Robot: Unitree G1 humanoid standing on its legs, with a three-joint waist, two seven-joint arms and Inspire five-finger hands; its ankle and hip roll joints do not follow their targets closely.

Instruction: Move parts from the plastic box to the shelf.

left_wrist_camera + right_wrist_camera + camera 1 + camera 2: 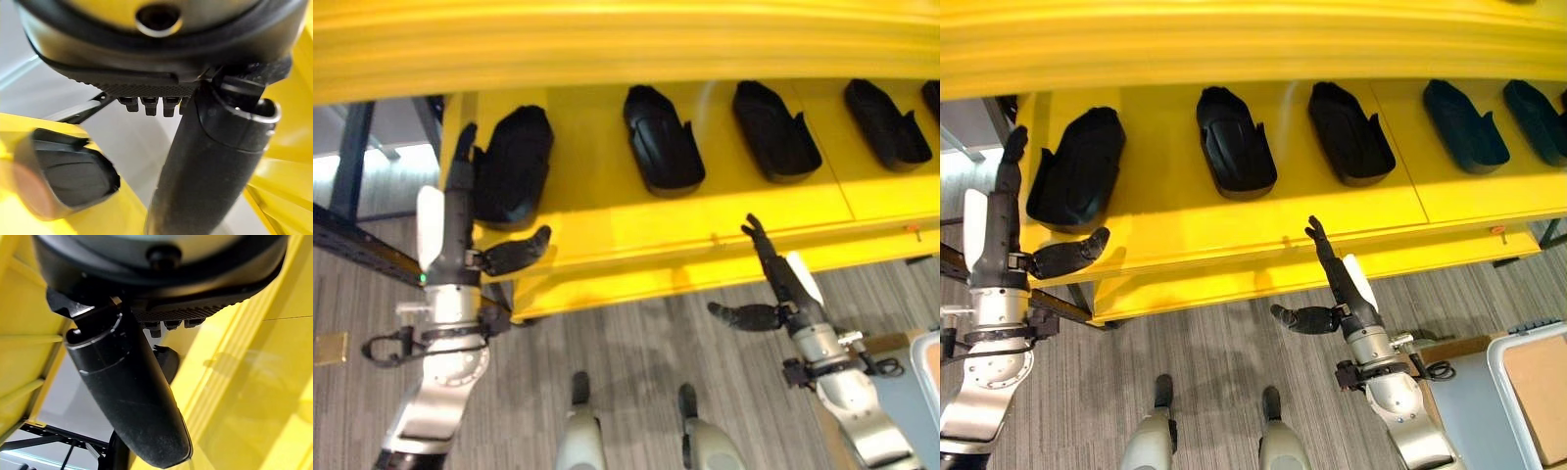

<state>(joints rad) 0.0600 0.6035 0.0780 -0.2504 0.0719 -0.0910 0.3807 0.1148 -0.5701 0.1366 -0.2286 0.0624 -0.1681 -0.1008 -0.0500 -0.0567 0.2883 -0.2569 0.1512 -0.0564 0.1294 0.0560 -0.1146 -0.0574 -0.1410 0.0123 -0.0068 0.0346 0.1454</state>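
Your left hand (460,230) rests released beside the part (514,166) at the shelf's (607,235) left end, right hand (778,284) released at its front edge; a careless withdrawal could knock that part off.

The yellow shelf (724,235) runs past the right edge of the head views, and its upper level is a blurred yellow band across the top. The rightmost black part (933,101) is cut off by the right edge. In the lower right corner a plastic box (1540,392) is cropped, so its contents cannot be told. In the left wrist view, a black part (73,176) appears blurred, to the left of the hand's thumb. In the right wrist view, the right hand (127,396) hides most of a dark shape behind it.
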